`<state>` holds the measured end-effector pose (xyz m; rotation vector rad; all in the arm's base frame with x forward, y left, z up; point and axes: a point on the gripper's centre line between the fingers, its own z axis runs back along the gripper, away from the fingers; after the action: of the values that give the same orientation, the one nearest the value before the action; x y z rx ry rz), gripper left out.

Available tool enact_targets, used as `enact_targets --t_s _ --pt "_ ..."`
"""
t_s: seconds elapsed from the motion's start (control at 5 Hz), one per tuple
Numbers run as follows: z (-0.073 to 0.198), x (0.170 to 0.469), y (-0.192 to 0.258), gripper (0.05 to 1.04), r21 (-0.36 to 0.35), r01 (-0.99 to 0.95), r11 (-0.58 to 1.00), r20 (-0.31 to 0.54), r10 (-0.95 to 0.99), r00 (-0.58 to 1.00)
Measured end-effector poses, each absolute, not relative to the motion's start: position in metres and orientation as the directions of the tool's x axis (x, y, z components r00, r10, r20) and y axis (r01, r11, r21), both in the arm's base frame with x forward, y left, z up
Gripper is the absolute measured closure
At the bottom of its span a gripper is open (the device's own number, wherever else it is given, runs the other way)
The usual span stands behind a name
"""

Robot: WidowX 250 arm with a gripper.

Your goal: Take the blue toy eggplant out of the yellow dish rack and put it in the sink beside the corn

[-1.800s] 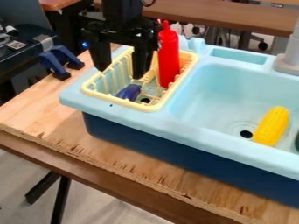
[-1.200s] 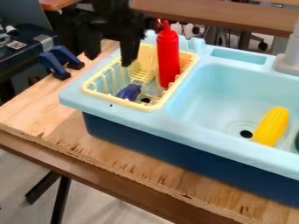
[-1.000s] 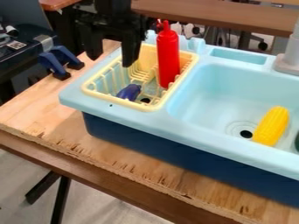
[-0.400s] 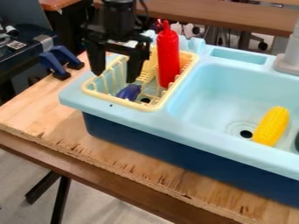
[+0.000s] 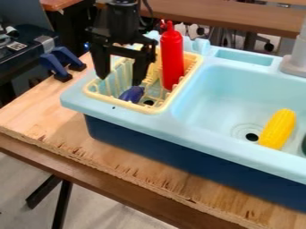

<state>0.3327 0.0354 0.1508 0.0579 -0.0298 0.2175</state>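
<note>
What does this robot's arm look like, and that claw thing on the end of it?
The arm is black, with a rounded, chunky wrist section and a thin dark cable beside it. The gripper is black too: a wide, angular frame with two long, flat-sided fingers that narrow towards their tips. I can't make out any markings on either.

Seen as a clock face, the toy sink point(image 5: 209, 142) stands on the worktop point(image 5: 108, 154), with the dish rack point(image 5: 127, 105) set into it at 9 o'clock from the basin point(image 5: 218, 91). Within the rack, the bottle point(image 5: 172, 58) stands towards 1 o'clock and the eggplant point(image 5: 131, 94) lies towards 7. Inside the basin, the corn cob point(image 5: 278, 129) rests at 5 o'clock, just beside the drain point(image 5: 250, 134), and the faucet point(image 5: 297, 58) rises behind at 2.
</note>
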Motion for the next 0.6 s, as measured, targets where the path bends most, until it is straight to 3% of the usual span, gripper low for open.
enact_targets --t_s 0.6 --pt "0.121 0.328 0.026 0.082 0.048 -0.212 0.976 -0.045 0.215 0.976"
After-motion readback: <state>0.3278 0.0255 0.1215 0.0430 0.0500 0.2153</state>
